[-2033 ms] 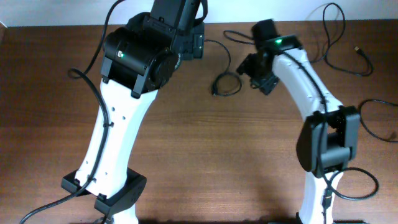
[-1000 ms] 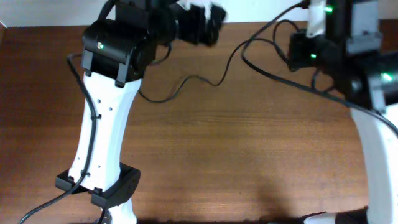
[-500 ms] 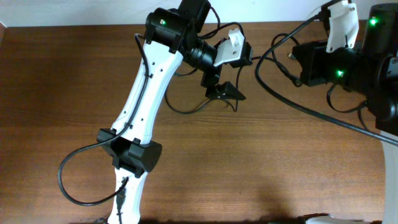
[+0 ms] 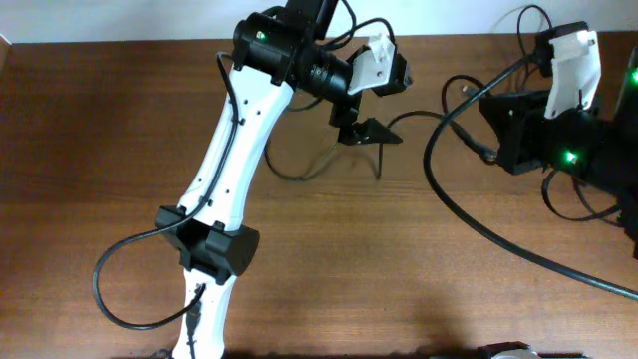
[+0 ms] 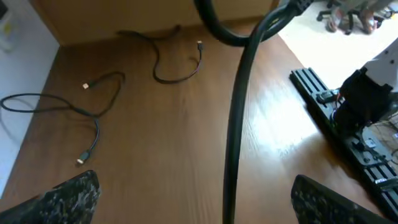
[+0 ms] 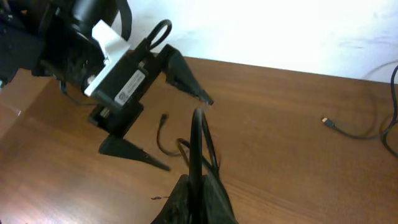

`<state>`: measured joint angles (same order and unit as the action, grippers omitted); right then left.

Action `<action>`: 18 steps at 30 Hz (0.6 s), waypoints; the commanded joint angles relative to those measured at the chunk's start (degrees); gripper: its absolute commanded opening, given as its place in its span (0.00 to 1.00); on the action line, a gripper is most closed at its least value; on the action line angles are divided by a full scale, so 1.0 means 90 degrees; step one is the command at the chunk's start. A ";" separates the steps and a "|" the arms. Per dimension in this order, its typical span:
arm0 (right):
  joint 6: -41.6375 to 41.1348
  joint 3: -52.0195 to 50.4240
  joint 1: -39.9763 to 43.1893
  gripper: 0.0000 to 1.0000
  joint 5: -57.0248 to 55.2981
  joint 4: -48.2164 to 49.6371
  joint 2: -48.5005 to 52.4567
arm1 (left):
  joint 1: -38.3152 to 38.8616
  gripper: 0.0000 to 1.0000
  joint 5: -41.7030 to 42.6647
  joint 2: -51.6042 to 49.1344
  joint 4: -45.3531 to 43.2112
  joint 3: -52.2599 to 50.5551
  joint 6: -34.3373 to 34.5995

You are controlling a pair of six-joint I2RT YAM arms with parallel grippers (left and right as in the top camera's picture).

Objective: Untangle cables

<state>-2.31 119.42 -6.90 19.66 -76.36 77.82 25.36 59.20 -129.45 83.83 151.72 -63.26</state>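
snag risk: the cable (image 6: pixel 198 137), held up off the table (image 4: pixel 399 259), passes close by the left gripper (image 4: pixel 389 105) and could catch on it, or pull its slack into a tighter knot.
left arm (image 4: pixel 234 140) stretches long across the table, gripper spread wide and gripping nothing; right arm (image 4: pixel 568 130) stands high, right gripper (image 6: pixel 194 186) pinched closed on that thin cable. other cables (image 5: pixel 180 71) lie loose.

Brown wood-grain table (image 4: pixel 399 249) fills most of every view, bare top with a glare patch in the left wrist view. Plain white wall (image 4: pixel 120 20) runs along its far edge. Lighter tan wooden panel (image 5: pixel 124 15) stands at one table end. Beyond the table, pale glossy floor (image 5: pixel 311 37), with blurred dark legs, probably office chair bases (image 5: pixel 354 12), at the top corner.
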 commanded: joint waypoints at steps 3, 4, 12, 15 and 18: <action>0.0068 0.0061 0.0015 0.04 0.0386 0.0053 -0.0053 | 0.0049 0.99 0.0112 0.0049 -0.0520 0.0029 0.0954; 0.0068 0.0061 0.0015 0.04 0.0386 0.0083 -0.0053 | 0.0121 0.99 0.0097 0.0044 -0.0464 0.0029 0.0954; 0.0187 0.0061 0.0022 0.04 -0.0597 0.0083 0.0058 | 0.0284 0.00 -0.0733 0.0015 0.0262 0.0029 0.1124; 0.0211 0.0061 0.0272 0.04 -0.1185 0.0340 0.0216 | -0.0151 0.00 -0.1753 0.0053 0.1027 0.0029 0.1122; 0.0163 0.0061 0.1668 0.04 -0.0294 0.0415 0.0447 | -0.1443 0.00 -0.1178 0.0209 0.1433 0.0029 0.1435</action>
<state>-0.97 119.42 1.74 13.85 -73.25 80.99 20.45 47.55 -129.40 96.25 151.74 -52.88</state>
